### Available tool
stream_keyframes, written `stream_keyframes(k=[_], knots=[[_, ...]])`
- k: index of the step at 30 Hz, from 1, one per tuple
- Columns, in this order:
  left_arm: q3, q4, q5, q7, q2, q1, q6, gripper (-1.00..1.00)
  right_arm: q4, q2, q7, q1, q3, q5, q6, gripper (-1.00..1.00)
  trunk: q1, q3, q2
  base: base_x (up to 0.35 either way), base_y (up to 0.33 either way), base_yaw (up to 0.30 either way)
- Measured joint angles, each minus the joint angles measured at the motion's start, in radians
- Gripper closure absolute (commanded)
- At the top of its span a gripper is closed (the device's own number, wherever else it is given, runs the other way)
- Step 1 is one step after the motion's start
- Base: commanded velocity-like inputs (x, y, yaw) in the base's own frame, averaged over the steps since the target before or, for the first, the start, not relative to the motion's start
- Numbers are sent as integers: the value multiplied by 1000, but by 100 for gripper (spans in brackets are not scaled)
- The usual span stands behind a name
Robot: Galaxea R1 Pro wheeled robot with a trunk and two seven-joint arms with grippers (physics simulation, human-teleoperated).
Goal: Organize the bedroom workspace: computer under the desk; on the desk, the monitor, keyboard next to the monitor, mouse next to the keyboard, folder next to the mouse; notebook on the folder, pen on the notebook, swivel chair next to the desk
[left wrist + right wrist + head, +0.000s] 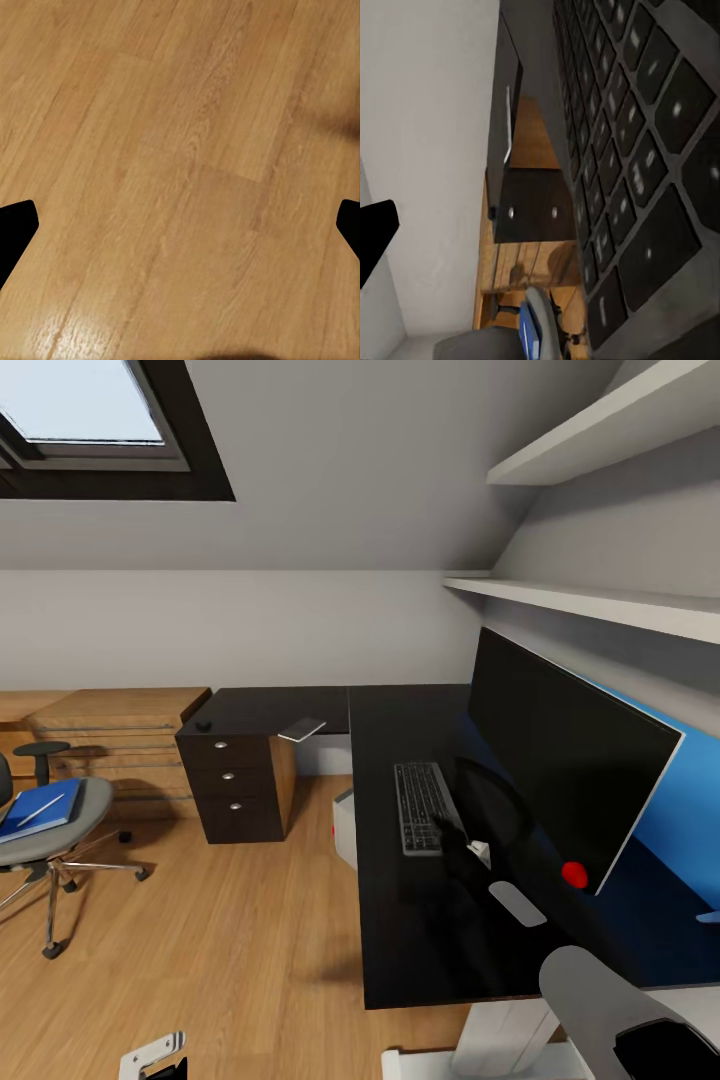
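Keyboard (423,807) near desk (420,940) front edge; right end effector state unclear; left end effector (180,225) apart above floor (220,940).

Head high, wrists low — perhaps only the right near keyboard (424,807)

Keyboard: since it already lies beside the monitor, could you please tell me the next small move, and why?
Probably lift the right gripper away from the keyboard and start toward the mouse: the keyboard lies by the monitor, while the mouse sits far off, above the drawers at the desk's end.
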Motion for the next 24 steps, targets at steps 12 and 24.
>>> stream_keyframes(k=[12,24], knots=[[0,0,0,0,0,0,0,-100,0,-2,1,0,0,-1,0,-100,0,0,0,-13,-11,0],[0,0,0,0,0,0,0,-100,0,-3,2,0,0,0,0,-100,0,0,0,-84,-72,0]])
